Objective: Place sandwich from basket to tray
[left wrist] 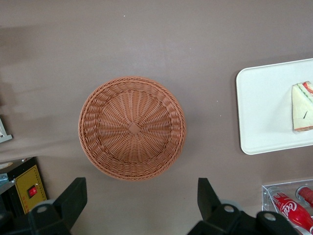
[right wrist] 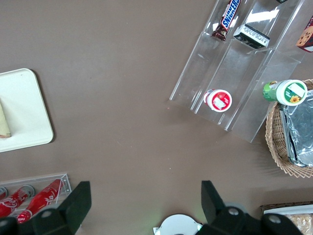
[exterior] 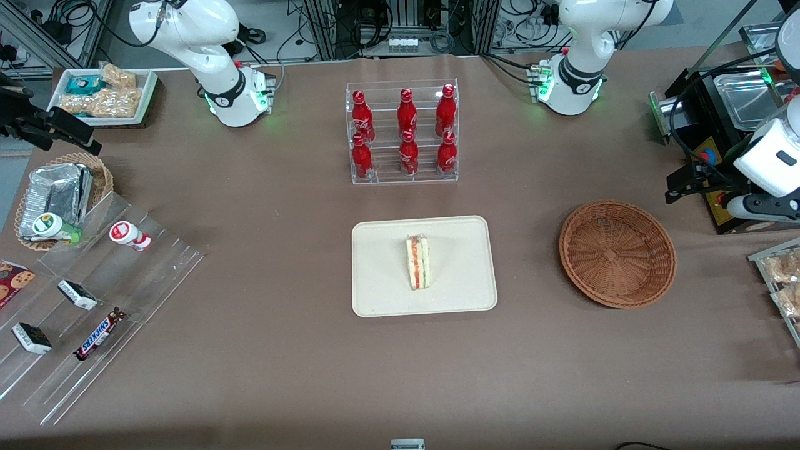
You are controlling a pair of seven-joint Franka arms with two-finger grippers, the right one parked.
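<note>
- Front view shows the sandwich (exterior: 418, 261) lying on the tray (exterior: 381, 294), near the tray's middle, with its striped cut side facing up.
- The tray sits on the brown table (exterior: 281, 350), about halfway along it, between the rack of red bottles (exterior: 403, 131) and the table's front edge.
- The basket (exterior: 617, 253) sits on the table toward the working arm's end, well apart from the tray. It has nothing in it.
- The gripper (left wrist: 139, 203) hangs high above the table, just beside the basket's rim, as the left wrist view shows.
- Its jaws are wide open and hold nothing. Both fingers (left wrist: 73, 196) point down at bare table.
- The sandwich (left wrist: 303, 106) also shows in the left wrist view, resting on the tray (left wrist: 264, 112) with no gripper touching it.
- I think the job looks done: the sandwich is out of the basket and on the tray.
- The step in hand looks like the arm standing clear after the drop.
- The next move needs no grab. The arm only has to keep high and away from the basket and the bottles.
</note>
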